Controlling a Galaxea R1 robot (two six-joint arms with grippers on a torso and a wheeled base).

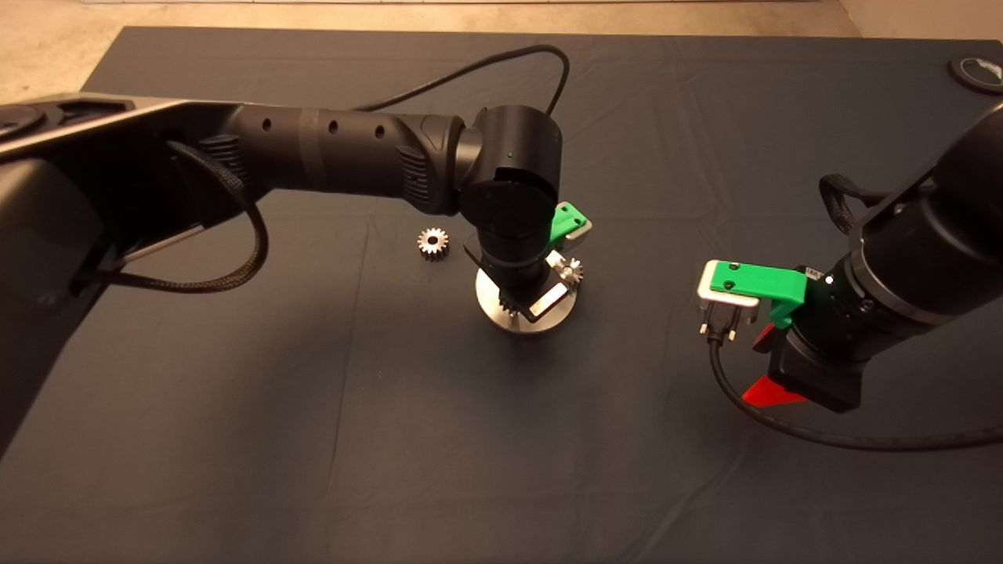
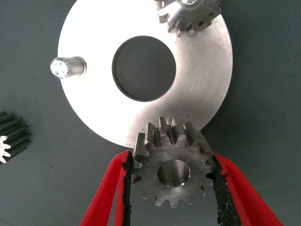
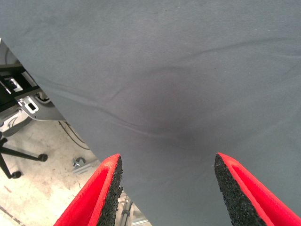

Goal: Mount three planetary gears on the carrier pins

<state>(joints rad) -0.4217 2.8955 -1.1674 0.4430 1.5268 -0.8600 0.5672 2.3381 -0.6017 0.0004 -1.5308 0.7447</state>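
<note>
My left gripper (image 2: 171, 160) is shut on a shiny planetary gear (image 2: 171, 172) and holds it over the rim of the round silver disc (image 2: 94, 108). One bare carrier pin (image 2: 66, 67) stands on the disc. A second gear (image 2: 190, 16) sits on another pin. The third pin is hidden behind the held gear. A third gear, darker in this view (image 2: 10, 136), lies on the mat beside the disc. In the head view that loose gear (image 1: 432, 243) lies left of the disc (image 1: 525, 321), and the left wrist covers the fingers. My right gripper (image 3: 164, 188) is open and empty over the mat's right side (image 1: 764, 364).
A black round object (image 1: 978, 72) lies at the mat's far right corner. The right arm's black cable (image 1: 783, 431) trails over the mat. Past the mat's edge in the right wrist view the floor shows a stand's legs (image 3: 19, 157).
</note>
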